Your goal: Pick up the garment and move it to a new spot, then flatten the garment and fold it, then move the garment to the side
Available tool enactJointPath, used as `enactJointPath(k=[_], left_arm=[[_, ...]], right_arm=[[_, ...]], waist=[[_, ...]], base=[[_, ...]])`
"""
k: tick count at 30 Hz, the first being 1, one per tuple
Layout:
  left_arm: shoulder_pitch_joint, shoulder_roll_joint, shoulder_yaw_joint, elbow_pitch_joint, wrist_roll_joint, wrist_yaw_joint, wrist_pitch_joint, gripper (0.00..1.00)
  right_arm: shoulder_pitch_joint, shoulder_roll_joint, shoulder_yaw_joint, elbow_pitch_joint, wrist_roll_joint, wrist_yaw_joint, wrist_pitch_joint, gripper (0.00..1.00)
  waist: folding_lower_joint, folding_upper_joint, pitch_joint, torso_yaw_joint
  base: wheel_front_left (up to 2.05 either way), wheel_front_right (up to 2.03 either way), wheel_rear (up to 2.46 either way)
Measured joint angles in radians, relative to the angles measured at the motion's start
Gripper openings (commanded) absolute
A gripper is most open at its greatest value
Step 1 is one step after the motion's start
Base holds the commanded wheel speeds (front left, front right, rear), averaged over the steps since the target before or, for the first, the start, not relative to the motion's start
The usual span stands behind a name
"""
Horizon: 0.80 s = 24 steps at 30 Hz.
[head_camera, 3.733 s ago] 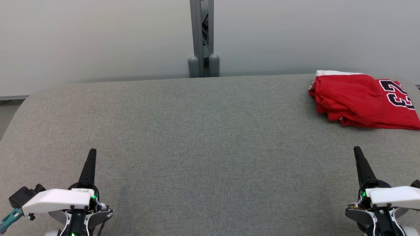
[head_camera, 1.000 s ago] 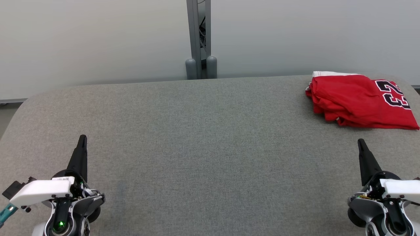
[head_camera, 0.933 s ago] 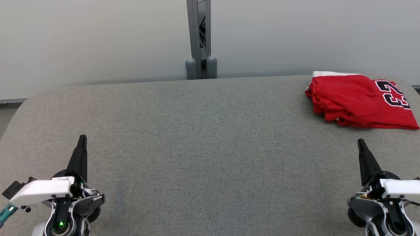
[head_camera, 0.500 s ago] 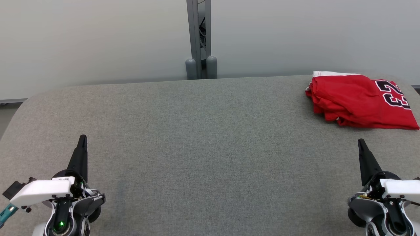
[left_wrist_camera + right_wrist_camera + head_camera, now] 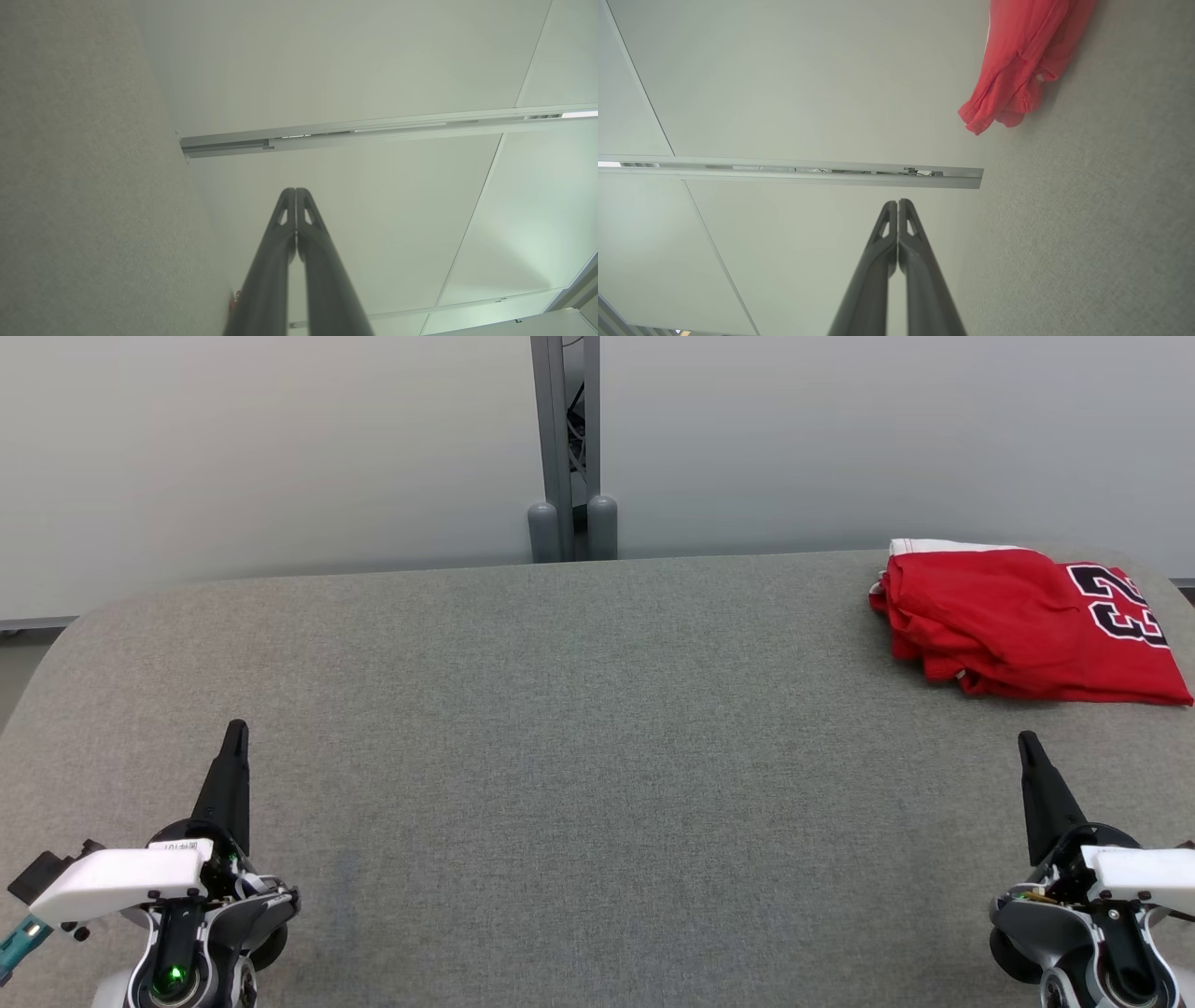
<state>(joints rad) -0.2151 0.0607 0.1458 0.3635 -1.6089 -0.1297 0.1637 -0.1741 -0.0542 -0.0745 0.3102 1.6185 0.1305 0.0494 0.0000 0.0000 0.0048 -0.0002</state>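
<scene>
The garment (image 5: pixel 1018 621) is a red jersey with dark numbers and a white band, lying folded at the far right of the grey table (image 5: pixel 597 728). In the right wrist view the garment (image 5: pixel 1020 65) shows at the top right. My left gripper (image 5: pixel 235 730) rests at the lower left, shut and holding nothing, far from the garment. My right gripper (image 5: pixel 1027 741) rests at the lower right, shut and holding nothing, a short way in front of the garment. In the wrist views the left gripper (image 5: pixel 295 191) and the right gripper (image 5: pixel 897 203) have their fingers pressed together.
A grey metal post (image 5: pixel 565 448) stands behind the table's far edge against pale wall panels (image 5: pixel 280 457). The table's rounded left edge (image 5: pixel 37 672) drops to the floor. The garment lies close to the table's right edge.
Over the last second nothing has moved. Since the oldest frame the view shifted slightly and both grippers settled a little further outward.
</scene>
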Motion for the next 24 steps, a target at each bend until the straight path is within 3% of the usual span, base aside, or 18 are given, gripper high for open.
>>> enactJointPath(k=[24], left_arm=[[0.000,-0.003,0.005,0.000,0.006,0.000,0.003,0.00]], right_arm=[[0.000,0.002,-0.002,0.000,-0.002,0.000,0.003,0.00]], waist=[[0.0000,0.0000,0.000,0.000]], base=[[0.00,0.00,0.00]])
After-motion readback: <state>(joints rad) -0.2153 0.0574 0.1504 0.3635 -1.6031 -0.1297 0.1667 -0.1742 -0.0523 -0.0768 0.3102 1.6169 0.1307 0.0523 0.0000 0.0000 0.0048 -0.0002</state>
